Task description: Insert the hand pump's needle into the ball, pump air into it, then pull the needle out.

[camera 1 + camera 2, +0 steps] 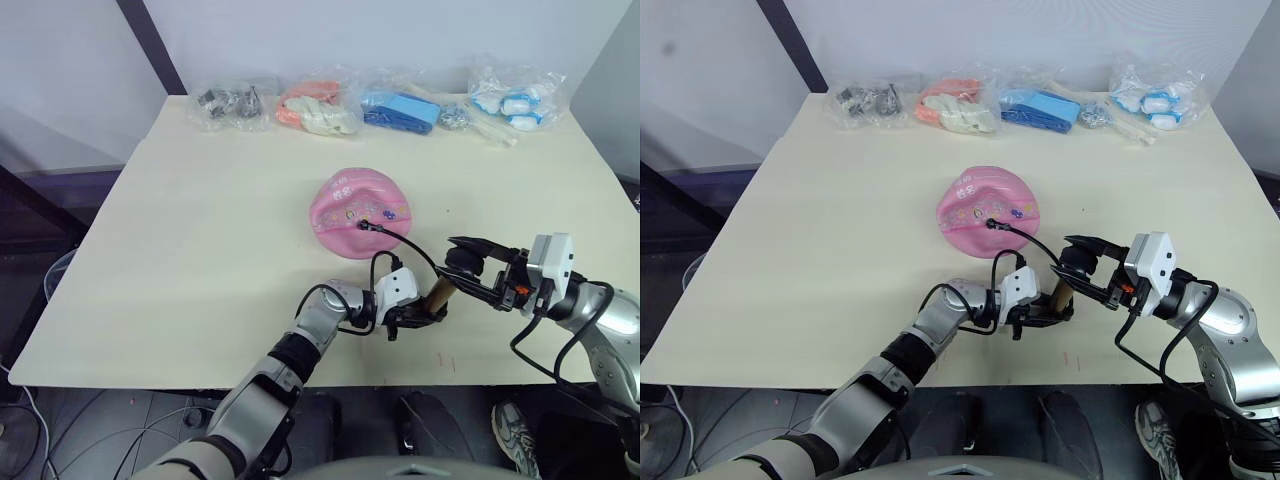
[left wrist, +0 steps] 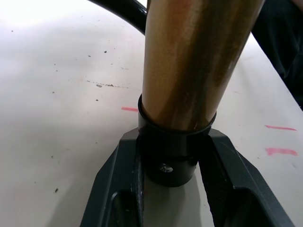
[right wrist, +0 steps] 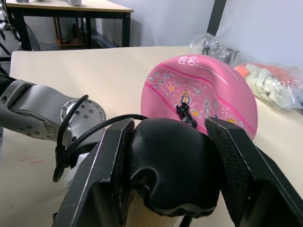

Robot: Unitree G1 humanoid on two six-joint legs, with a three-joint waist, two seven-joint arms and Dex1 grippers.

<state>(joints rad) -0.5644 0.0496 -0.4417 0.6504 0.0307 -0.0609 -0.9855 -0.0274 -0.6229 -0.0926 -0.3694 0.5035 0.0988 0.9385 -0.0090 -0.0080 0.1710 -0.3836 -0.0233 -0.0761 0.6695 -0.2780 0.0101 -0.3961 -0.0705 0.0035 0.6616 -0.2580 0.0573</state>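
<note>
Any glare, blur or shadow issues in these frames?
Left wrist view: the hand pump barrel sits very close and soft, with streaky reflections on the metal; table near the top is washed out. Right wrist view: the pump handle is close and soft, the ball sharper. Head views: even light, soft shadows, bags slightly glary.

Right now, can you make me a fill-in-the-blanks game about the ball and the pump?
1. The ball is coloured ____.
2. The left tool is clamped on the pump's black end ____.
3. The right tool grips the pump's black ____.
4. The hose runs from the pump to the ____.

Missing words: pink; cap; handle; ball
</note>
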